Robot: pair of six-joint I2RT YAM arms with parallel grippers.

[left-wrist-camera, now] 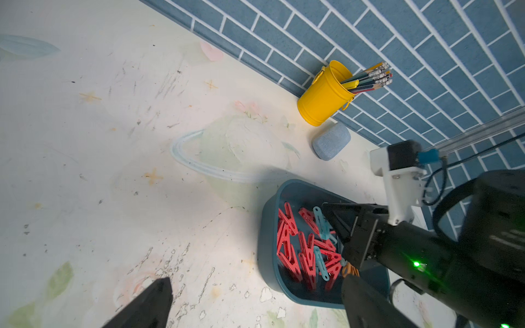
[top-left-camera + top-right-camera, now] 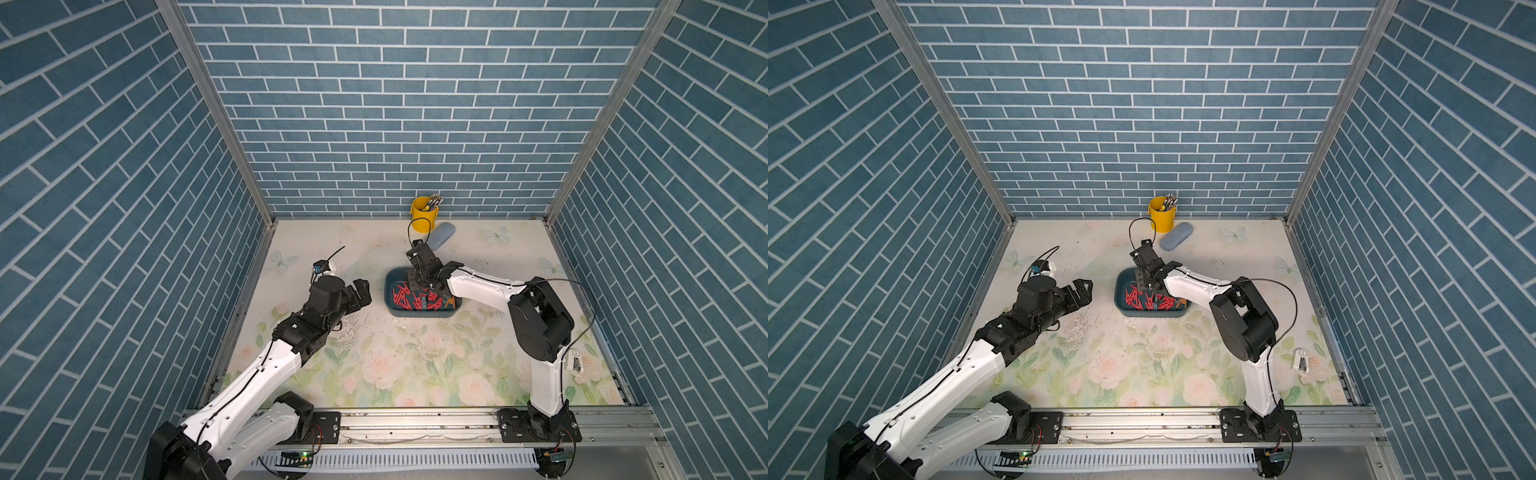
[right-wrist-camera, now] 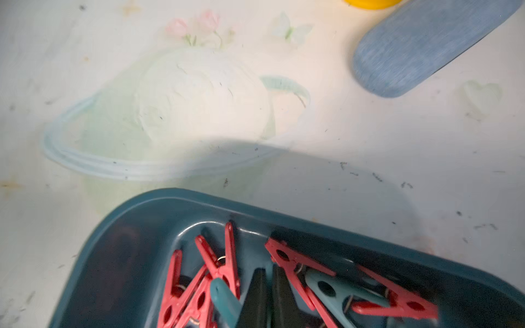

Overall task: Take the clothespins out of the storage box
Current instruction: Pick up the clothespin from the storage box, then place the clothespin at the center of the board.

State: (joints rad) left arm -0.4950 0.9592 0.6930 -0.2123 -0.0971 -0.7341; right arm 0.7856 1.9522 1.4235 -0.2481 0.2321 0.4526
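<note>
Right wrist view looks down over the storage box (image 3: 176, 196), our fingertips low among the clothespins (image 3: 295, 265). The right jaws are drawn together with their tips down in the heap, and we can make out a clip between them. A teal clothespin (image 3: 224, 301) is in the grip, its end sticking out beside one finger.

In both top views the box sits on the tabletop (image 2: 374, 365), forward of the yellow bucket (image 2: 424, 218), and every clip we can see, including the orange clothespin (image 2: 449, 303), is inside it. We judge the emptying barely begun. The left arm (image 2: 282, 361) hangs beside the box with the left jaws wide apart, touching nothing.

The jaws seem to have closed on a clip. Our main worry is that the clips lie crossed and hooked through each other, so a pull could raise a clump that sheds pieces back into the box or over its rim. The box looks light and nothing steadies it. A finger catching its wall or a snagged clip could drag or tip it.
</note>
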